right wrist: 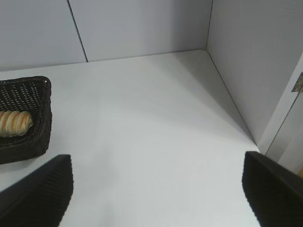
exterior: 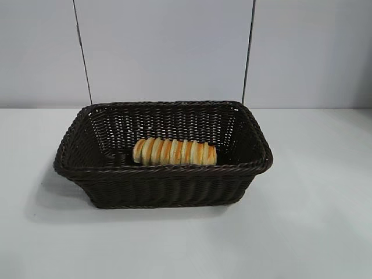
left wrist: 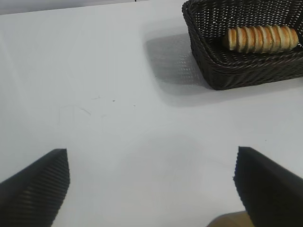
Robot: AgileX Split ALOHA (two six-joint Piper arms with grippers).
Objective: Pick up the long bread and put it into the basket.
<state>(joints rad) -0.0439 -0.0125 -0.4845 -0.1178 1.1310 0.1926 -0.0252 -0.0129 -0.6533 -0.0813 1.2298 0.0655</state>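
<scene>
Wicker basket [right wrist: 26, 118], long bread [right wrist: 14, 123] cropped

You will find no readable text, label, brand, number or sign anywhere in these views. The basket [exterior: 163, 174] shows you only plain dark weave, and the long bread [exterior: 174, 151] lying inside it carries no wrapper or marking. The white table [exterior: 314, 221] around the basket and the pale wall panels [exterior: 168, 46] behind the basket are likewise unlettered.
</scene>
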